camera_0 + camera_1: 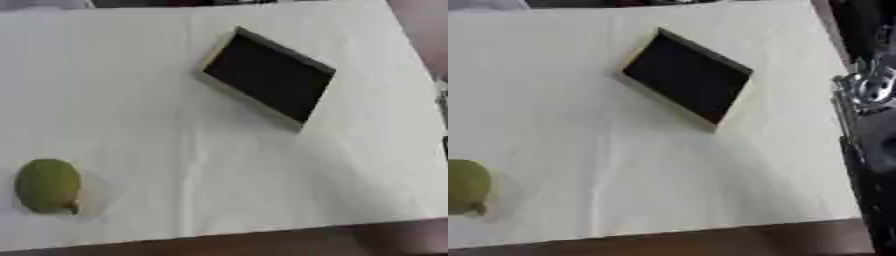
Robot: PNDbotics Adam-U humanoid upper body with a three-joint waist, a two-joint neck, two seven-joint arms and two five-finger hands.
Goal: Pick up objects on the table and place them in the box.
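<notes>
Lying at the near left of the white-covered table [157, 100], well apart from the box [267, 75] and toward the front edge, is a green, rounded fruit [47, 186] with a small brownish stub at its lower right. It rests on the cloth by itself, touching nothing else.

Right of the fruit and farther back, the box sits skewed to the table's edges, one corner pointing toward the far side. Its walls are pale and thin, and its inside is uniformly dark; no object can be made out within it. The cloth round the box shows only faint creases.

Right of the box, past the table's right edge, the robot's right arm [868, 125] shows in the right eye view as a black limb with a silver joint, running down that side of the picture. Its hand cannot be made out, so whether it is open or closed cannot be told. The left hand shows in neither view.
</notes>
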